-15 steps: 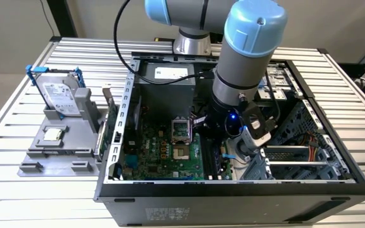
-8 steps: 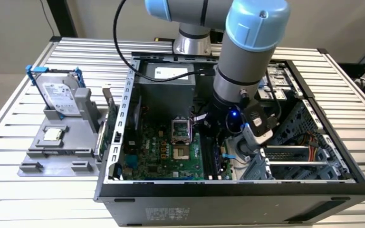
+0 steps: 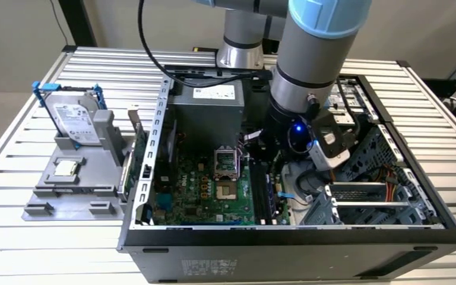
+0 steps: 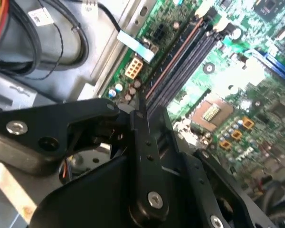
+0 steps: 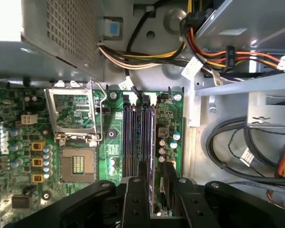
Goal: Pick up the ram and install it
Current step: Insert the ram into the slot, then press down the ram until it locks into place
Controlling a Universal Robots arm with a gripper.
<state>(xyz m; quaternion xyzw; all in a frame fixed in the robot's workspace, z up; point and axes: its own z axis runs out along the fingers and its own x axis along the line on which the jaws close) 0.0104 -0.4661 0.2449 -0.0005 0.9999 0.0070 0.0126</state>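
One robot arm over one open computer case, with one green motherboard inside. Four memory slots run side by side in the first wrist view, and one open processor socket beside them. One metal power supply box at the back. Out on the tabletop, one grey holder, one hard drive in it, one small square chip

I see the open computer case lying on the worktop, with the motherboard inside it. On the exterior view's left of the case stands a holder carrying the hard drive. My claw hangs over the memory slots, beside the processor socket.
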